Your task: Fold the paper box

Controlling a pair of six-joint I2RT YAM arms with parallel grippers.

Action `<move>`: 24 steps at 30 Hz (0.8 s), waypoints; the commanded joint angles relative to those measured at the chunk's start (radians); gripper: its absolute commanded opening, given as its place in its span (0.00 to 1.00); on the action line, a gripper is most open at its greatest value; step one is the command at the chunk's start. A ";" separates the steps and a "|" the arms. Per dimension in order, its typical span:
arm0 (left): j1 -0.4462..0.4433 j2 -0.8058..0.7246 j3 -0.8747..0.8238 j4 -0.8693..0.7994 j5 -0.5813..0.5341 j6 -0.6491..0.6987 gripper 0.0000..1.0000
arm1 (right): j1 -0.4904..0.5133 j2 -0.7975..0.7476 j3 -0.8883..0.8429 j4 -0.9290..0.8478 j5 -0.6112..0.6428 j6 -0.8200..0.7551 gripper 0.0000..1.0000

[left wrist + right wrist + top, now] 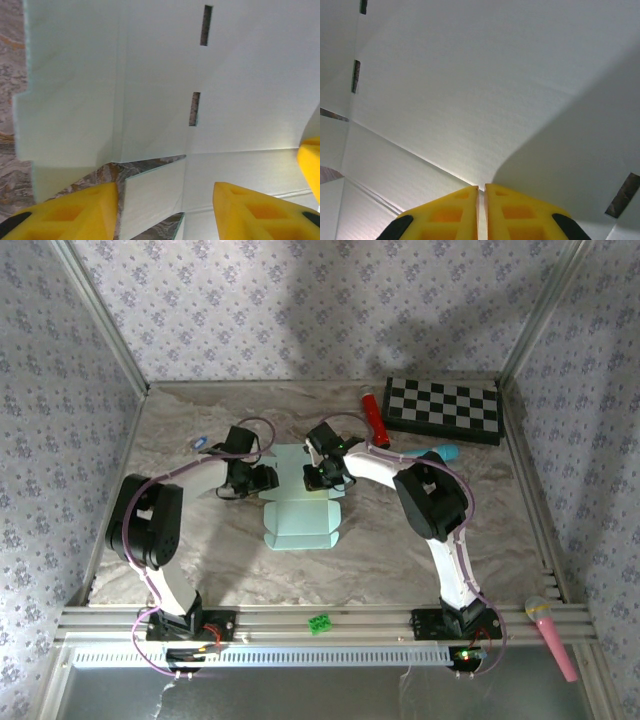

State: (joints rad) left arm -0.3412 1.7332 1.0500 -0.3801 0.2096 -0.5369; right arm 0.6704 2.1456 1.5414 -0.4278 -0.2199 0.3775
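Though well apart, checkerboard beyond paper box.

- Lab-like robot test cell: an aluminium frame encloses a marble-look bench.
- Floral wallpaper panels form its walls.
- The left arm and right arm are bolted to the front rail.

Marbled beige table, seen from above. The pale mint paper box, a die-cut sheet, lies at centre. At 1 o'clock, by the far edge, lies a checkerboard, with a red cylinder just beside it and a teal microphone nearer the centre. At 10 o'clock is a small blue object.
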 commanded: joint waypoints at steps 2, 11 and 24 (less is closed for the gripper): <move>-0.002 0.022 0.006 0.010 0.038 -0.014 0.51 | 0.010 0.023 -0.016 -0.018 0.022 0.016 0.14; -0.010 -0.031 0.018 0.001 0.062 -0.003 0.43 | 0.011 0.032 -0.006 -0.020 0.018 0.018 0.14; -0.054 -0.025 0.040 0.004 0.077 0.011 0.41 | 0.014 0.051 -0.001 -0.024 0.021 0.024 0.13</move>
State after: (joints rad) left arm -0.3809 1.7061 1.0527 -0.3775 0.2481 -0.5400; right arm 0.6704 2.1483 1.5414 -0.4255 -0.2131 0.3817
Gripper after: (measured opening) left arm 0.414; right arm 0.136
